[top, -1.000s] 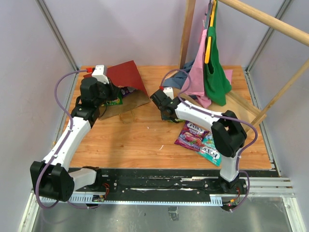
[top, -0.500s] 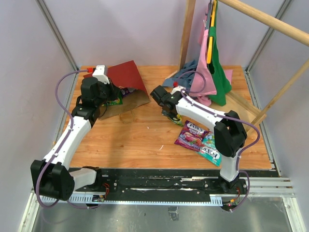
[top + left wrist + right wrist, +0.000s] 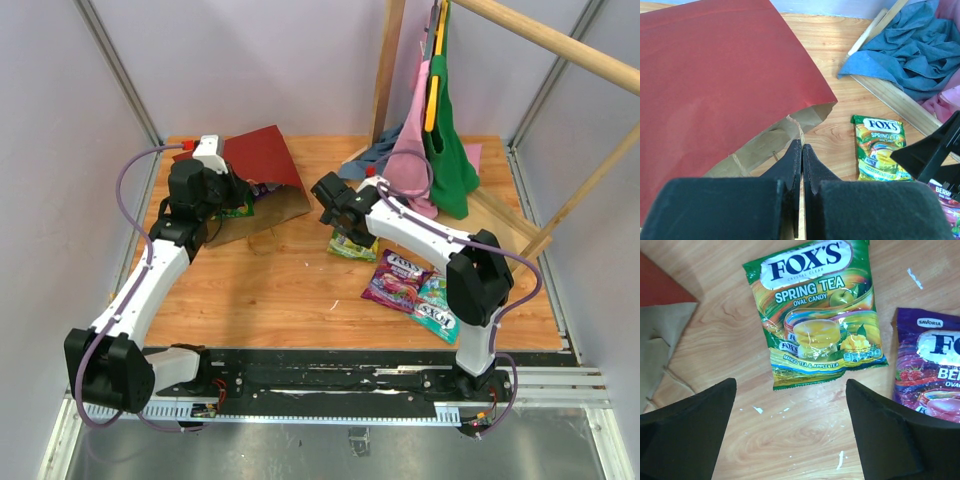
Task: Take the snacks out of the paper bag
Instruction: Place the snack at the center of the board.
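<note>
The dark red paper bag point(image 3: 262, 160) point(image 3: 725, 75) lies on its side at the back left, its brown mouth facing the front. My left gripper point(image 3: 228, 195) point(image 3: 801, 145) is shut on the bag's handle at the mouth. Green and purple snacks point(image 3: 243, 205) peek out of the bag. My right gripper point(image 3: 338, 215) point(image 3: 790, 385) hangs open just above the table, empty. A green Spring Tea packet point(image 3: 352, 245) point(image 3: 817, 310) point(image 3: 880, 147) lies flat right beyond its fingers. A purple packet point(image 3: 398, 278) point(image 3: 935, 365) and a teal packet point(image 3: 437, 310) lie further right.
A pale wooden frame point(image 3: 500, 215) stands at the back right with pink point(image 3: 410, 160) and green point(image 3: 445, 160) garments hanging from it. A blue cloth point(image 3: 375, 160) point(image 3: 910, 45) lies crumpled at its foot. Small white crumbs dot the wood.
My right gripper has opened and let go of the green packet, which now lies on the table. That gripper has risen a little. The left arm has not moved.
</note>
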